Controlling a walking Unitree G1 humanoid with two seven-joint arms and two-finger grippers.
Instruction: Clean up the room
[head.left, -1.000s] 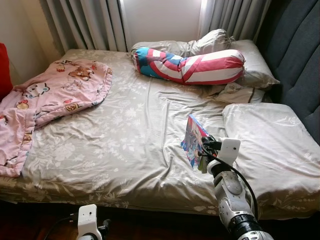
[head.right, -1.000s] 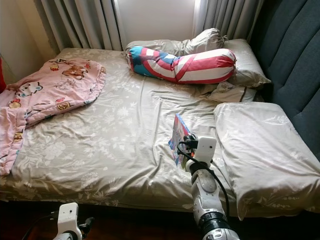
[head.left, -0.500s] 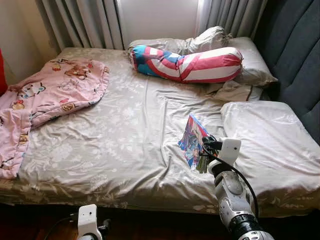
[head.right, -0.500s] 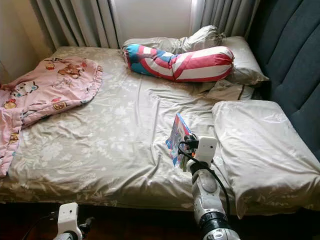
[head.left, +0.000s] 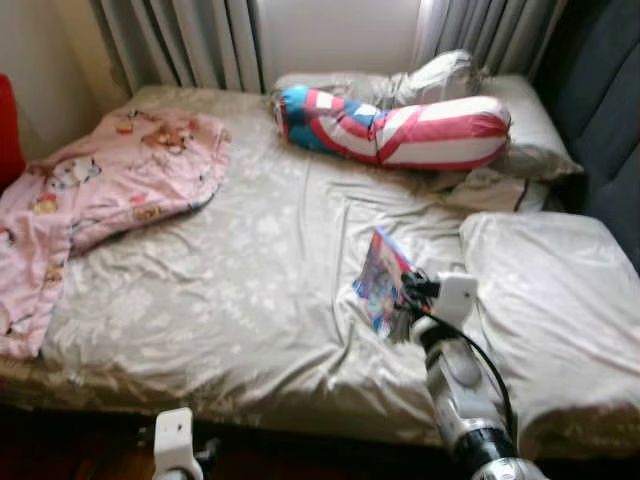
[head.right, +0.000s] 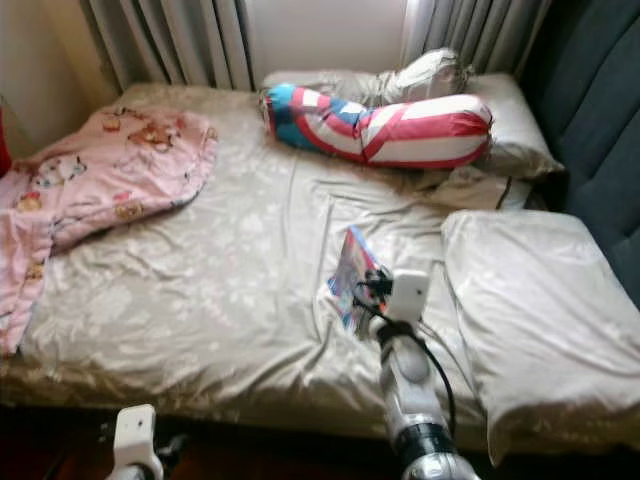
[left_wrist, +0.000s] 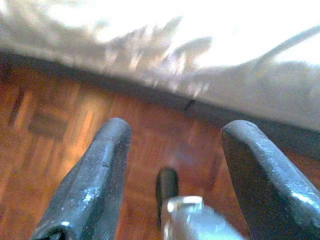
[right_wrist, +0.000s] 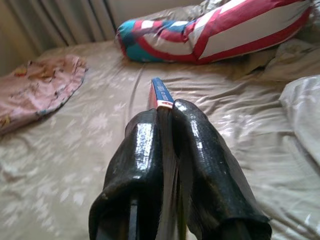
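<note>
The right claw (head.left: 408, 300) is raised over the near part of the bed with the pale floral grey-green sheet (head.left: 250, 270), its two black fingers (right_wrist: 145, 165) pressed together on a thin, colourful picture book with a blue top edge (head.left: 380, 280). From the head cameras the book's illustrated cover faces the robot's left and stands on edge, held just above the sheet or barely touching it — which of the two cannot be told. Its long axis runs away from the robot toward the far side of the bed. The right wrist view adds what the head views cannot: the book seen edge-on as a narrow strip (right_wrist: 161, 95) rising out from between the two glossy fingertips, its blue and red spine end pointing toward the long bolster striped in red, white and blue (right_wrist: 220, 30).

That bolster (head.left: 395, 125) lies across the far end of the bed in front of grey curtains (head.left: 190, 40), with crumpled beige pillows (head.left: 520, 130) behind it and on its right. A large flat beige pillow (head.left: 560, 300) lies just to the right of the held book. On the left side of the bed a pink blanket printed with cartoon animals (head.left: 100, 190) spreads over the sheet and hangs off the edge.

The left claw (left_wrist: 172, 175) hangs low beside the bed — its wrist view shows both dark fingers spread wide apart with nothing between them, above a reddish wooden parquet floor (left_wrist: 45, 130) and facing the bed's lower edge.
</note>
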